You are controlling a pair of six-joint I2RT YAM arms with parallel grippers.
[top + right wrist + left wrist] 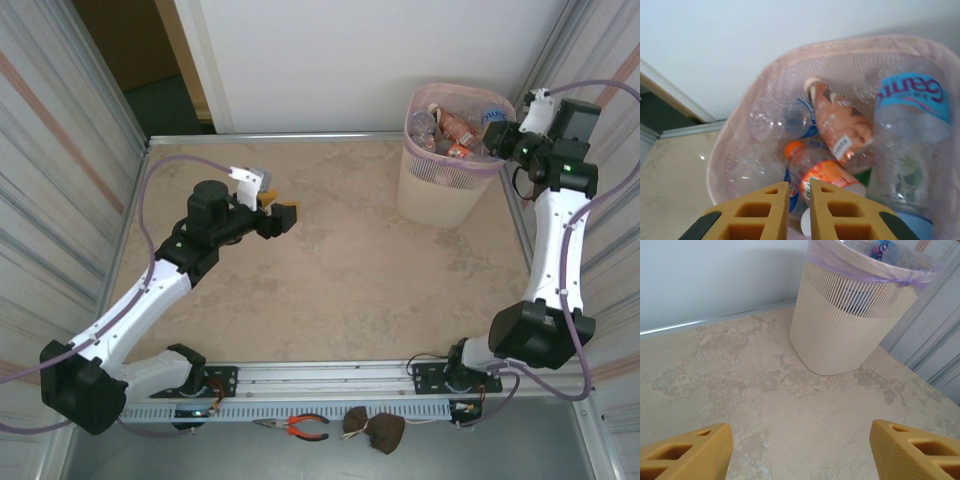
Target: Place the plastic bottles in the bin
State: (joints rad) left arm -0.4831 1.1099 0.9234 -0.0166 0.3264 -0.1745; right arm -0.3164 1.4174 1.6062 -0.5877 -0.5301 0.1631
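Looking like the drop-off end of a cycle here. Hovering the right end effector (800,192) just above the bin (735,130), fingers nearly closed and carrying nothing. Sitting right below and ahead of it: the plastic bottles (840,125), piled inside the bin, mostly clear ones plus an orange-capped one and a big blue-labelled one. Hanging the left end effector (802,450) over the bare tabletop (765,390), fingers spread apart and gripping nothing, bin well ahead of it and a bit to its right.

Guessing at next: lifting the right one off the rim without snagging the purple liner (860,270), then hunting for any bottle not yet binned. Probably leaning on the open left one for that.
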